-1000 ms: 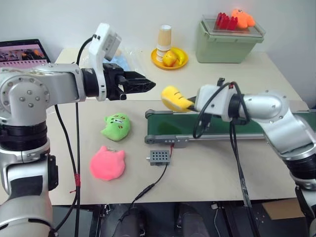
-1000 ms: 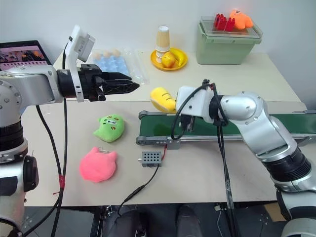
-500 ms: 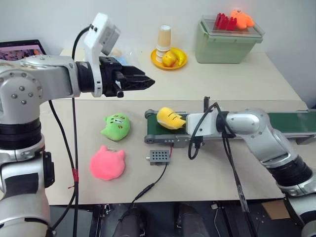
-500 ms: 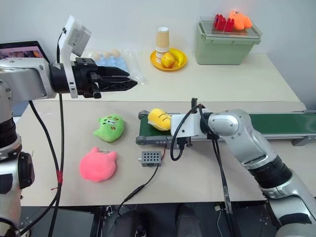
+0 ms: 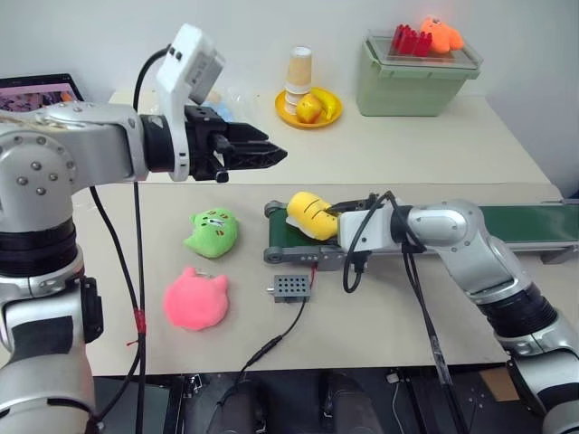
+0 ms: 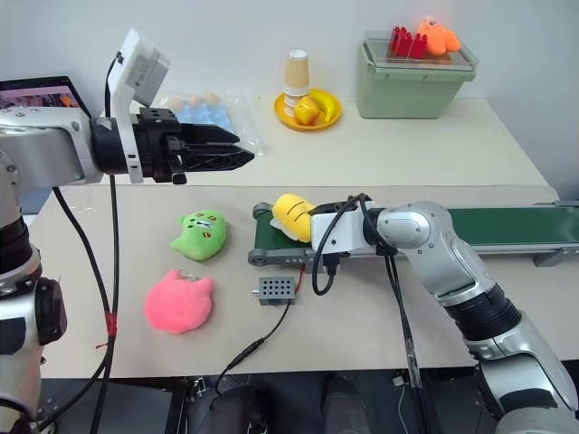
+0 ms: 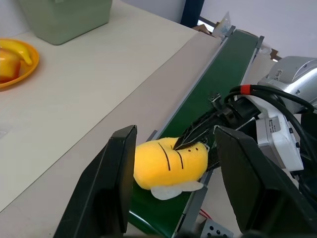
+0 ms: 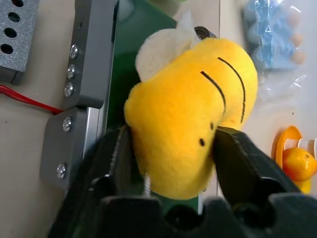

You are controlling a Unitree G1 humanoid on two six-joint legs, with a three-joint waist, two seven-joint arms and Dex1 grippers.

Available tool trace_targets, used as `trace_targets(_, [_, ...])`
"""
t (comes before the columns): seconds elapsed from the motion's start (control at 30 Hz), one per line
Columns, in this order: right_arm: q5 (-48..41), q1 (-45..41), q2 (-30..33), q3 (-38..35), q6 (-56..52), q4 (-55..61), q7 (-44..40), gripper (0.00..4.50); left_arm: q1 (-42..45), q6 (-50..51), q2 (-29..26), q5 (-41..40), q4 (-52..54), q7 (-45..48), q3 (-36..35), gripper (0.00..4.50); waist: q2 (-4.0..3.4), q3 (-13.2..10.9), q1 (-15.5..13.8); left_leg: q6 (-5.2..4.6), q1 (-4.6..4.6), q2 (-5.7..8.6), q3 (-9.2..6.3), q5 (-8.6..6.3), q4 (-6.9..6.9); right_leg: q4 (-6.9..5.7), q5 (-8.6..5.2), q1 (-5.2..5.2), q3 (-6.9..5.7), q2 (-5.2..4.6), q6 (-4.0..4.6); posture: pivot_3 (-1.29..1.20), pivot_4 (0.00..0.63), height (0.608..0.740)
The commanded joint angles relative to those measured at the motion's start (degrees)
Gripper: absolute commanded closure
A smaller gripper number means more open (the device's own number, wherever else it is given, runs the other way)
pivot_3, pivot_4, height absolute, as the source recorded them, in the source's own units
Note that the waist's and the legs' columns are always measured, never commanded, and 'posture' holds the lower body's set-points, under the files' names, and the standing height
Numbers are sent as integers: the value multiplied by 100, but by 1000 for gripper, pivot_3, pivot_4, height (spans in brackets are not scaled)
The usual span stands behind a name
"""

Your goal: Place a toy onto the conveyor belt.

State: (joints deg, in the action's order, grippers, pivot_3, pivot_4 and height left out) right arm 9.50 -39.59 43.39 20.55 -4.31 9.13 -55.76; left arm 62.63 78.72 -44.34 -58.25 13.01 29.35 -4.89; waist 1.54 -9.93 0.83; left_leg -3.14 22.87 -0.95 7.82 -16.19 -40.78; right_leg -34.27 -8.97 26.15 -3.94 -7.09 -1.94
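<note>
Yellow toy [image 5: 310, 214] is sitting on the conveyor belt [image 5: 525, 222] at its left end. Right pincer [image 8: 171, 163] is flanking it, fingers touching both sides; it's letting go. Best to open wide, then back out straight w/o dragging the plush. Left pincer [image 5: 261, 155] is hovering part-open, empty, above the surface [image 5: 407, 158].

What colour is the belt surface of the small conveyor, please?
The conveyor belt is dark green, framed by grey metal sides; the left wrist view shows it best.
</note>
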Motion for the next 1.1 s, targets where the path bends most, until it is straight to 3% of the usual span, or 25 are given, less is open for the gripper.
trace_targets(0.03, [-324, -164, 148, -412, -311, 390, -330, 313, 102, -120, 26, 75, 138, 52, -115, 1861, 0, 0, -1, 0, 0, 0, 0, 0, 0, 0, 0, 0, 0, 0, 0, 0, 150, 734])
trace_targets(0.07, [-433, -185, 228, -499, -471, 528, -474, 37, 99, -134, 45, 90, 134, 66, -106, 1861, 0, 0, -2, 0, 0, 0, -1, 0, 0, -1, 0, 0, -1, 0, 0, 0, 150, 734])
trace_targets(0.33, [-1228, -436, 1130, -1082, -1893, 1490, -1397, 37, 75, -309, 265, 256, 59, 236, -8, 1861, 1, 0, -22, -1, 0, 0, -3, -1, -6, -33, 0, -1, 0, -1, 0, 0, 150, 734])
trace_targets(0.6, [-1664, -811, 1476, -1380, -2734, 1609, -1569, 37, 140, -389, 378, 389, -2, 438, 38, 1861, 2, 0, -20, -4, 2, 1, -2, -2, -9, -37, 0, 1, 2, -2, 0, 0, 150, 734])
trace_targets(0.8, [-2517, -1017, 1790, -1851, -3934, 1634, -1722, 37, 251, -377, 154, 466, -80, 700, -23, 1861, 2, 0, -21, -5, 3, -1, -4, -3, -9, -36, 0, 2, 1, -2, 0, 0, 150, 734])
trace_targets(1.1, [-3143, -761, 2193, -2269, -4651, 1637, -1549, 37, 330, -334, -240, 588, -121, 994, 26, 1861, 2, 0, -27, -9, 4, -3, -3, -5, -10, -36, -1, 2, 2, -6, 0, 0, 150, 734])
